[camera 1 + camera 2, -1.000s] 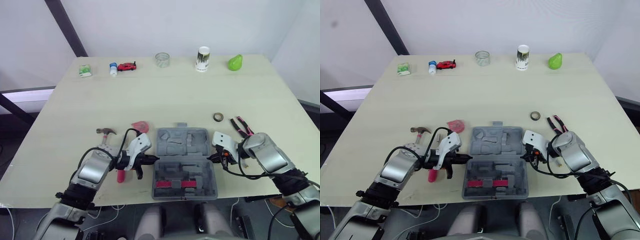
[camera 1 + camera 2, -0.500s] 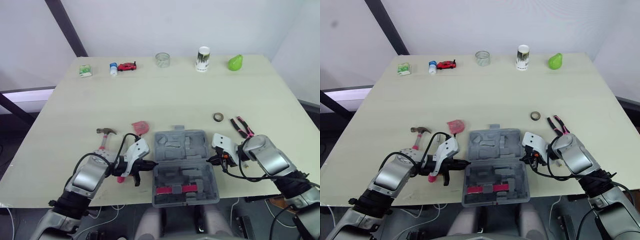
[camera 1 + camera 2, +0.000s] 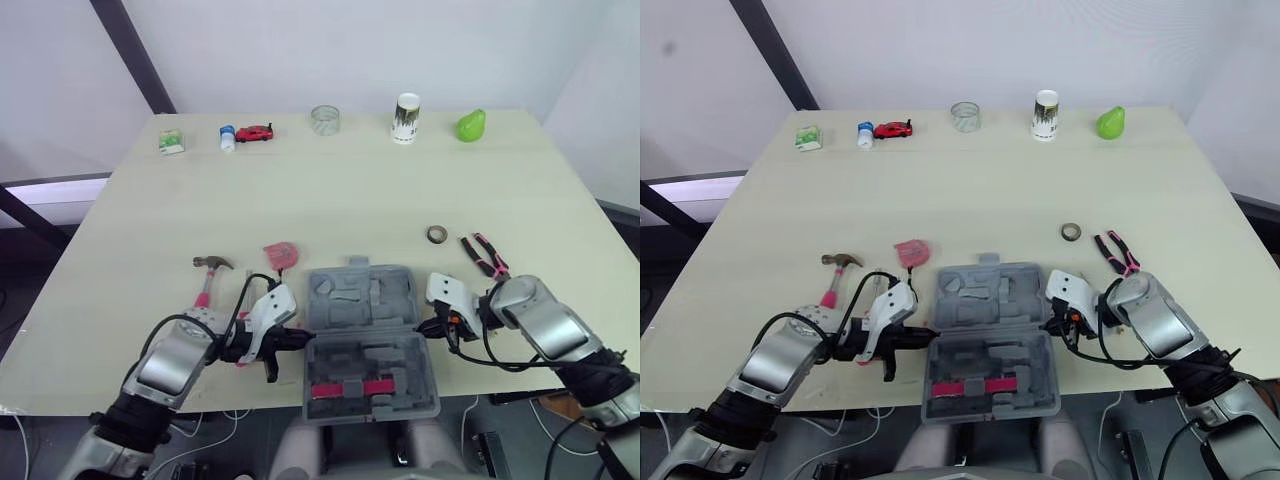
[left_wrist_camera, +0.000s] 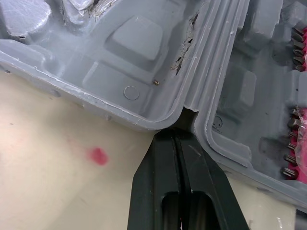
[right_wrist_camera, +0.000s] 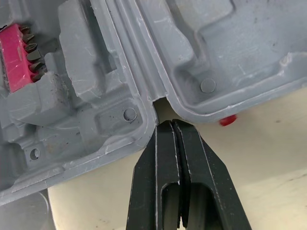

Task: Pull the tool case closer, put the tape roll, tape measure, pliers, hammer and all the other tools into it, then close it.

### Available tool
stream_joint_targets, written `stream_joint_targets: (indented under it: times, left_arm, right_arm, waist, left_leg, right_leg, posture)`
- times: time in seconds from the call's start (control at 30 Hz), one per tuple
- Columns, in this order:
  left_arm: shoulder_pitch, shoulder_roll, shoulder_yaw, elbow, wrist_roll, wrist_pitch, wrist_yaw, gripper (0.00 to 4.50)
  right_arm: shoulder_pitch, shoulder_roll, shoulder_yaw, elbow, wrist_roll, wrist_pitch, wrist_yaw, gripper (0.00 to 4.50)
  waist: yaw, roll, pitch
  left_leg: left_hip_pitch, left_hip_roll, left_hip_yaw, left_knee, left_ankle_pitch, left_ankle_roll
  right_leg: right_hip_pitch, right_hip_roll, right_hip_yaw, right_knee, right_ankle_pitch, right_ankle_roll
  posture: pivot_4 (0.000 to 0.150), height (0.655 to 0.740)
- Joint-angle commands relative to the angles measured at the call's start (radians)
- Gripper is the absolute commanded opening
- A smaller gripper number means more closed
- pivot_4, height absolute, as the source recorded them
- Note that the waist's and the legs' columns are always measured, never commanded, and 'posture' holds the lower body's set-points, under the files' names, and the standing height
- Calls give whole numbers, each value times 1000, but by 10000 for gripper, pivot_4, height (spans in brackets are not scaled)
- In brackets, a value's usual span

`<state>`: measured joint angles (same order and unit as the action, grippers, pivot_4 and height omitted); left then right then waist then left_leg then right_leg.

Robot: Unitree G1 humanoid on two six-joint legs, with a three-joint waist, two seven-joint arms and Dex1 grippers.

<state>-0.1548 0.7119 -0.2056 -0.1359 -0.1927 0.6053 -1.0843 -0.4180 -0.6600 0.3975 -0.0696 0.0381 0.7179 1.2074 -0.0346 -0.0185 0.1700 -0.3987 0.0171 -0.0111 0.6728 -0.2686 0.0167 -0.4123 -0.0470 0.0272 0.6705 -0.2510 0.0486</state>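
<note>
- left eye view: open grey plastic tool case (image 3: 365, 335) sits nearer the beige table (image 3: 330, 210) front edge vs 1 s ago.
- l gripper (image 3: 298, 341) & r gripper (image 3: 424, 326): fingers pressed together, tips in the case's hinge notches, forearms low.

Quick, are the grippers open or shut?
Left gripper: shut, in a hinge notch of the grey plastic tool case.
Right gripper: shut, in the opposite notch.

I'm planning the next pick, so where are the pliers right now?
In the left eye view the pliers lie on the robot's right, just right of the tape roll.
</note>
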Motion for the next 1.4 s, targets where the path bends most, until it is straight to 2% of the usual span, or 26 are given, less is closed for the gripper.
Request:
stream_joint_targets:
  times: [0.03, 1.4]
  left_arm:
    - [14, 12, -13, -25, -10, 11, 0, 586]
    - [48, 17, 3, -30, -18, 1, 26, 586]
  right_arm:
    - [4, -16, 1, -47, 19, 5, -3, 0]
    - [23, -63, 0, -68, 64, 3, -49, 0]
  waist:
    - [0, 0, 0]
    - [1, 0, 0]
  left_leg:
    - [0, 0, 0, 0, 0, 0]
    - [0, 0, 0, 0, 0, 0]
  right_leg:
    - [0, 0, 0, 0, 0, 0]
    - [0, 0, 0, 0, 0, 0]
  posture:
    - [1500, 7400]
    - [1500, 7400]
